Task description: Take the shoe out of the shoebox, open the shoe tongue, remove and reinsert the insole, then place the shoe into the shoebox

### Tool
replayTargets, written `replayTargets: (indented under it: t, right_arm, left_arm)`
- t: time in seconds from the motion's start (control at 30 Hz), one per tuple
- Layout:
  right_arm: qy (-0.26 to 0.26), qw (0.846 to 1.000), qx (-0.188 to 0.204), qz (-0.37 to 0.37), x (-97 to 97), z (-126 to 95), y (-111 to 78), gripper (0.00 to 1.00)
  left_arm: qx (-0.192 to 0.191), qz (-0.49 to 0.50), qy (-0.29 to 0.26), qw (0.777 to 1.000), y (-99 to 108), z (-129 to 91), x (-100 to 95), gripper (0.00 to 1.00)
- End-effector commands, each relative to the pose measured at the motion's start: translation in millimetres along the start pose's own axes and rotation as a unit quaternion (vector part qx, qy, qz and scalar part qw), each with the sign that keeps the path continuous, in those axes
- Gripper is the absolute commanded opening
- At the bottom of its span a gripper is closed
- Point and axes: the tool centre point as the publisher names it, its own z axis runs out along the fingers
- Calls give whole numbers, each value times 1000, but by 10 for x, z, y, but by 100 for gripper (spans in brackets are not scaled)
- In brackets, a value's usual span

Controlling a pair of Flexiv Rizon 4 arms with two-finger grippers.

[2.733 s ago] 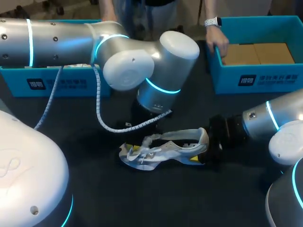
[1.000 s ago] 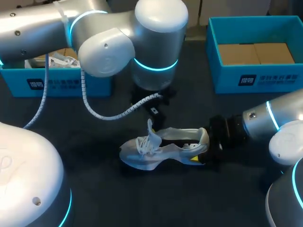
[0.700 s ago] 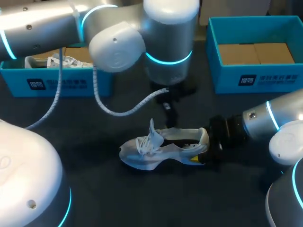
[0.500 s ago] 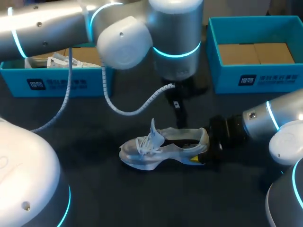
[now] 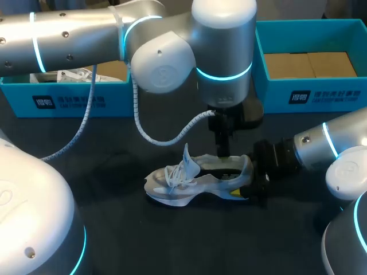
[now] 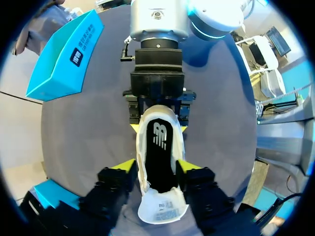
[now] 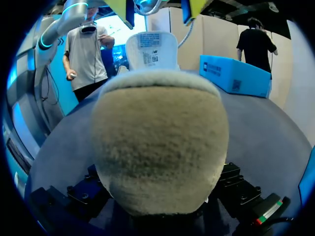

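Note:
A white shoe (image 5: 195, 177) stands on the dark table, toe to the left, its tongue (image 5: 186, 157) pulled upright. My right gripper (image 5: 259, 172) is shut on the heel, one finger on each side, as the left wrist view shows (image 6: 158, 129). The heel (image 7: 160, 142) fills the right wrist view and hides the tips of that gripper's fingers. My left gripper (image 5: 223, 153) hangs over the shoe's opening. Its yellow-tipped fingers (image 6: 125, 167) stand apart, astride the collar, with the black insole (image 6: 160, 152) between them and the tongue (image 6: 162, 214) just behind.
A blue shoebox (image 5: 309, 94) with cardboard inserts stands at the back right. Another blue box (image 5: 69, 100) at the back left holds a second shoe (image 5: 74, 74). My left arm's big joints overhang the table's middle.
My left arm has swung right, from above the laces to above the shoe's opening, and risen. The shoe and my right arm have stayed put.

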Motion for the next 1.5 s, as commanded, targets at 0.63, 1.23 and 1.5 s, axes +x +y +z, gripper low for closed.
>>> replayTargets:
  t: [0.63, 1.23, 1.5]
  right_arm:
    - [-1, 1000, 1, 0, -1, 11, -1, 0]
    - [-1, 1000, 1, 0, -1, 11, -1, 0]
    - [-1, 1000, 1, 0, -1, 11, -1, 0]
  left_arm:
    - [-7, 10, -3, 1000, 55, 96, 59, 0]
    - [-31, 34, 42, 998, 50, 818, 149, 0]
    - [-34, 38, 72, 996, 79, 955, 165, 0]
